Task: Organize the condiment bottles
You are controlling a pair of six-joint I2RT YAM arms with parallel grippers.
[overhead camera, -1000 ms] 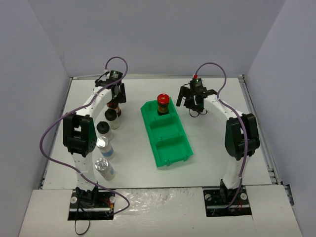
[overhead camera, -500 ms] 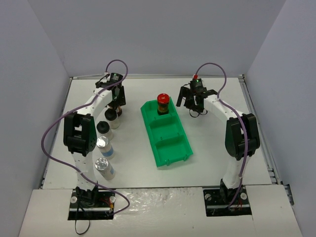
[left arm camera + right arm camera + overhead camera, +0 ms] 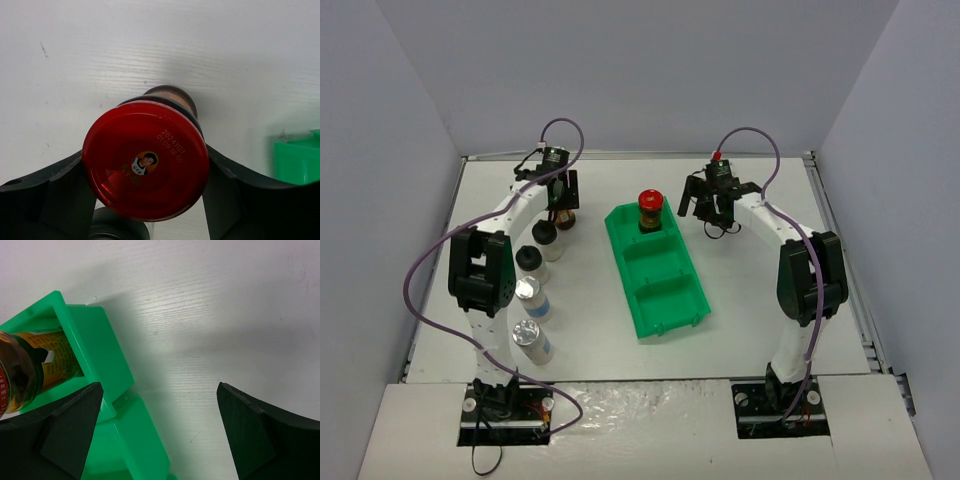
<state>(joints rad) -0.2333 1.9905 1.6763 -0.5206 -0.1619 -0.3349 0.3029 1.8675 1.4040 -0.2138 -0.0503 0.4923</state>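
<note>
One red-capped jar (image 3: 649,210) stands in the green bin (image 3: 672,292)'s far compartment, the left gripper (image 3: 562,203) clamps the second jar (image 3: 145,159) left of the bin, the right gripper (image 3: 711,207) gapes empty at its right, and four black- and silver-capped bottles (image 3: 530,262) left of it remain unsorted.

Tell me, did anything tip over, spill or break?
No, nothing stands out. One red-capped jar stands upright in the far compartment of the green bin, the left gripper grips a second red-capped jar, upright, and the other four bottles stand in a row on the table. No spills show.
</note>
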